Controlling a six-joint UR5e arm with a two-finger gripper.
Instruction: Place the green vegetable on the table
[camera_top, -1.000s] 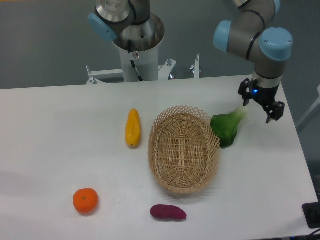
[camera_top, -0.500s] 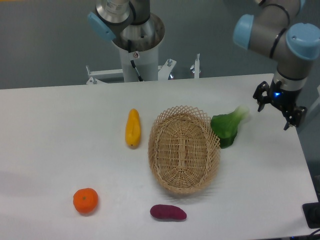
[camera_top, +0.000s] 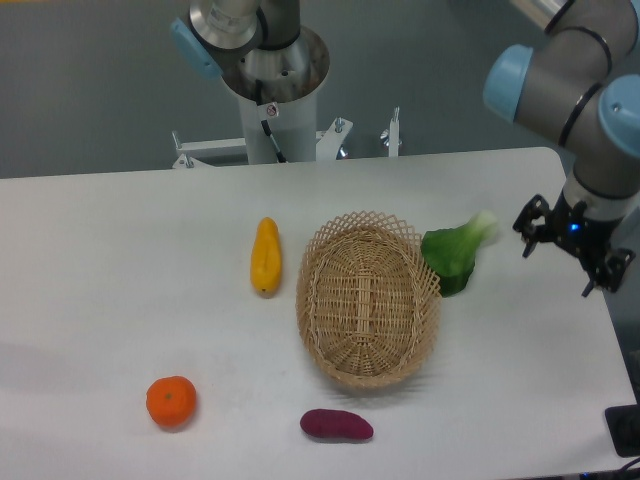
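The green vegetable (camera_top: 455, 254) lies on the white table (camera_top: 120, 270), its dark leaf against the right rim of the wicker basket (camera_top: 367, 298) and its pale stalk pointing up and right. My gripper (camera_top: 570, 255) hangs to the right of it, near the table's right edge. Its fingers are spread apart and hold nothing. There is a clear gap between the gripper and the vegetable.
A yellow corn-like vegetable (camera_top: 265, 255) lies left of the basket. An orange (camera_top: 171, 401) sits at the front left. A purple sweet potato (camera_top: 336, 425) lies in front of the basket. The robot's base column (camera_top: 272, 95) stands behind the table.
My gripper has moved right and toward the front, away from the green vegetable's stalk. The vegetable has stayed where it lies beside the basket.
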